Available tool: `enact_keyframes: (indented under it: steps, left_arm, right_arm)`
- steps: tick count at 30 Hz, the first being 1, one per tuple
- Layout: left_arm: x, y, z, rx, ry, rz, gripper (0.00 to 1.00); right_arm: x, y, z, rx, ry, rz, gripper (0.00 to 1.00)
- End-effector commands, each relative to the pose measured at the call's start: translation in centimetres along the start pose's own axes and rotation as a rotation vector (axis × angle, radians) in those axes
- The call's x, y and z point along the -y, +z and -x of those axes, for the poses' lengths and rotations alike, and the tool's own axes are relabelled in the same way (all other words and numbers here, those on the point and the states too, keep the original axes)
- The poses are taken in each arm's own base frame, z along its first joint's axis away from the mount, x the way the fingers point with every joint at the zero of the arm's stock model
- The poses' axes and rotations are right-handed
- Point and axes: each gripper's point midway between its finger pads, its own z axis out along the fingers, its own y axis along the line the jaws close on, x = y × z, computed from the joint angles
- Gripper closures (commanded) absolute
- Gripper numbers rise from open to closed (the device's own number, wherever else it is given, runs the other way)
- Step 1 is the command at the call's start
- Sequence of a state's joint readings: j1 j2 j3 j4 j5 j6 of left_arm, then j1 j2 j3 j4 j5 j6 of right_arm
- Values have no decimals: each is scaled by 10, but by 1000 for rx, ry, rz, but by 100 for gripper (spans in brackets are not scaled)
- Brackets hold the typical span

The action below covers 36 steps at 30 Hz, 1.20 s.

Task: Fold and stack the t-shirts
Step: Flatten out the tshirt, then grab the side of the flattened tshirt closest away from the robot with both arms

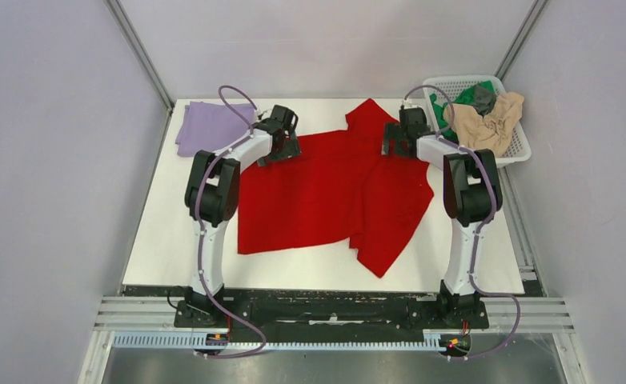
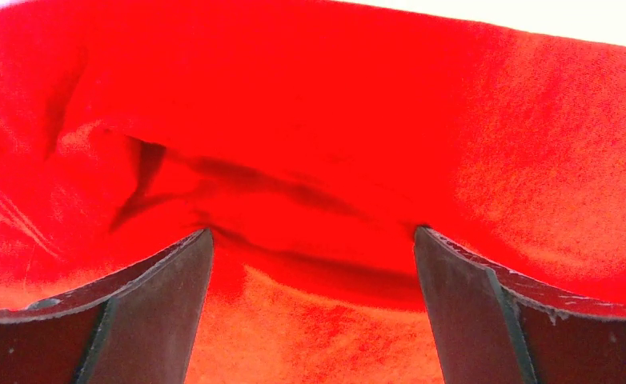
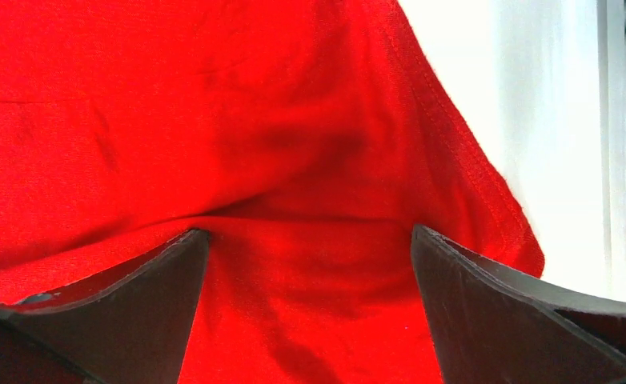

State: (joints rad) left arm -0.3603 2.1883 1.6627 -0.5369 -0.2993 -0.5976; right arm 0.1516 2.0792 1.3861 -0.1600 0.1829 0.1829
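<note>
A bright red t-shirt (image 1: 326, 192) lies spread and partly rumpled across the middle of the white table. My left gripper (image 1: 280, 142) is down at its far left edge, jaws open wide, with red cloth (image 2: 310, 160) filling the space between the fingers (image 2: 166, 304). My right gripper (image 1: 396, 142) is down at the shirt's far right part, also open, its fingers (image 3: 470, 304) pressed into the red cloth (image 3: 214, 120) near a hemmed edge. A folded lavender t-shirt (image 1: 208, 125) lies at the far left corner. Beige (image 1: 487, 122), green (image 1: 442, 102) and dark grey (image 1: 481, 98) shirts are in the basket.
A white mesh basket (image 1: 519, 148) stands on the far right corner of the white table (image 1: 166, 240). Grey walls close in on both sides and behind. The arm bases sit on a rail (image 1: 334, 308) along the near edge.
</note>
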Motion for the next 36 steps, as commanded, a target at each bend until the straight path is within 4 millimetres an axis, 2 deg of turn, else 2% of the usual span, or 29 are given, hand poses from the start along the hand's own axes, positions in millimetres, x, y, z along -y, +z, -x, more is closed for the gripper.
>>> enact_keyframes:
  steps: [1,4,6,8,9,10,12,15,17,18,19,21,24,27,31,36]
  left_arm:
    - [11,20,13,-9,40,-19,0]
    - [27,0,27,10,41,-90,0]
    - [32,-23,33,36,51,-120,0]
    - [33,-53,34,72,66,-130,0]
    - [32,-73,33,96,69,-136,0]
    - [29,-93,33,121,64,-141,0]
    - [15,-124,20,144,44,-129,0]
    - [-27,-156,-20,108,-43,-84,0]
    - [-68,-165,-57,65,-114,-2,0]
    - [-90,-171,-77,41,-146,48,0]
    - [-107,-174,-97,12,-158,76,0]
    - [-133,-181,-127,-18,-208,111,0]
    - [-160,-186,-156,-9,-302,131,0]
    - [-167,-184,-164,26,-359,104,4]
    - [-172,-177,-171,22,-412,142,19]
    - [-177,-161,-182,13,-500,202,31]
  right_arm:
    - [-7,27,13,-28,-42,18,2]
    - [-11,11,44,40,-60,34,2]
    - [-9,-13,61,95,-89,29,2]
    - [-12,-47,79,174,-127,58,2]
    - [-15,-62,81,196,-150,92,2]
    - [-17,-84,87,235,-148,124,2]
    - [-19,-114,80,278,-146,178,2]
    - [-9,-154,68,353,-79,185,2]
    - [2,-169,49,380,-32,165,2]
    - [9,-179,49,421,10,150,2]
    - [16,-182,39,422,54,126,2]
    - [27,-190,24,427,113,98,2]
    - [28,-200,11,445,145,124,2]
    - [23,-207,3,453,162,173,2]
    - [19,-210,-5,432,145,200,2]
    - [21,-213,-7,430,131,195,2]
